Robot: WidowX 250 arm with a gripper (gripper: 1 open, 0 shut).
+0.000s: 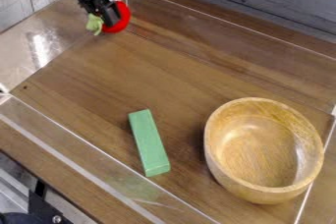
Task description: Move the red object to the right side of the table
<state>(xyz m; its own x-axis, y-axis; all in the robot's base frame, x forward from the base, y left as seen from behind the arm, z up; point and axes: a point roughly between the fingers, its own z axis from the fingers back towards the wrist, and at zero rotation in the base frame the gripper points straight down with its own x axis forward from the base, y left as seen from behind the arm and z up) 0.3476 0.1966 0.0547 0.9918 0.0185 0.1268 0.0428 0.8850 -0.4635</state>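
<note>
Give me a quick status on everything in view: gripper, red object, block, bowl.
gripper: shut on the red object, at the table's far left corner.
red object: held in the jaws, green stem end pointing left; whether it clears the table cannot be told.
green block: lying flat near the front wall, untouched.
wooden bowl: upright, empty, at the front right.

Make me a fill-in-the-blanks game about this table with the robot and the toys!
1. The hand is shut on the ____ object.
2. The block lying on the table is ____ in colour.
3. The wooden ____ sits near the table's right edge.
4. Inside, the bowl is ____.

Missing words: red; green; bowl; empty
</note>
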